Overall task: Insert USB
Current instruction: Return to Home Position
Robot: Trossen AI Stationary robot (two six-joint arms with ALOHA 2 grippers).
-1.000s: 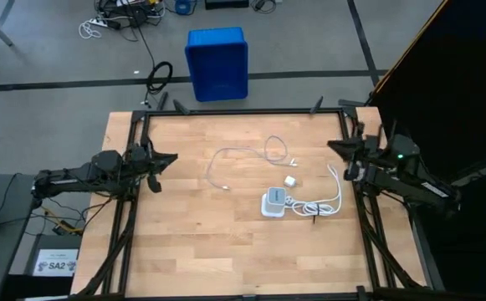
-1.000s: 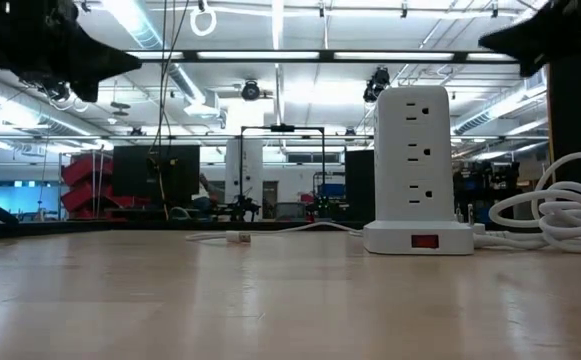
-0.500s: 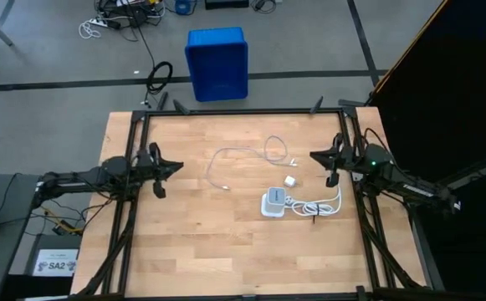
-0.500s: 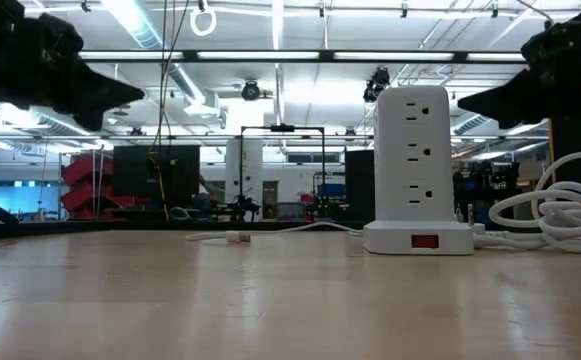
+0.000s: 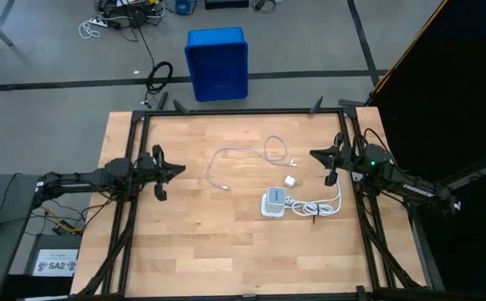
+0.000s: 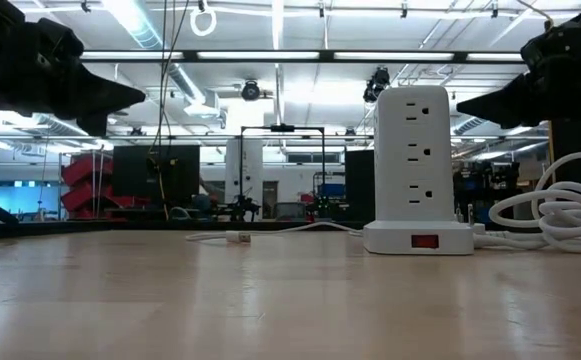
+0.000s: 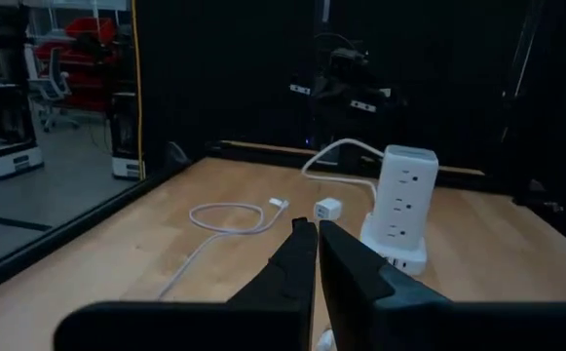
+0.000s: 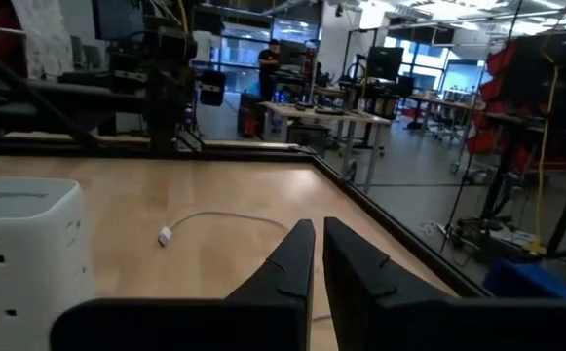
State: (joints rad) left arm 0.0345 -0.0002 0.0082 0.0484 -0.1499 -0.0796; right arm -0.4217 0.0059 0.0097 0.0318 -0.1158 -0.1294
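USB cable (image 5: 236,150) is lying loosely curled on the table (image 5: 201,242), near the white charger cube (image 5: 290,181). Left jaws and right jaws are hovering clenched, empty, at opposite table edges.

Wooden tabletop (image 5: 192,242), black-framed.
1. White outlet tower (image 5: 273,201), upright, red switch (image 6: 423,241) at its base.
2. Thick white cord (image 5: 326,203), bundled, lying just beside the tower.
3. Small white cube adapter (image 5: 290,181), near the tower, not touching it.
4. Blue bin (image 5: 217,63), on the grey floor beyond the tabletop.
5. Black coiled cable (image 5: 160,77), on the floor beside the bin.
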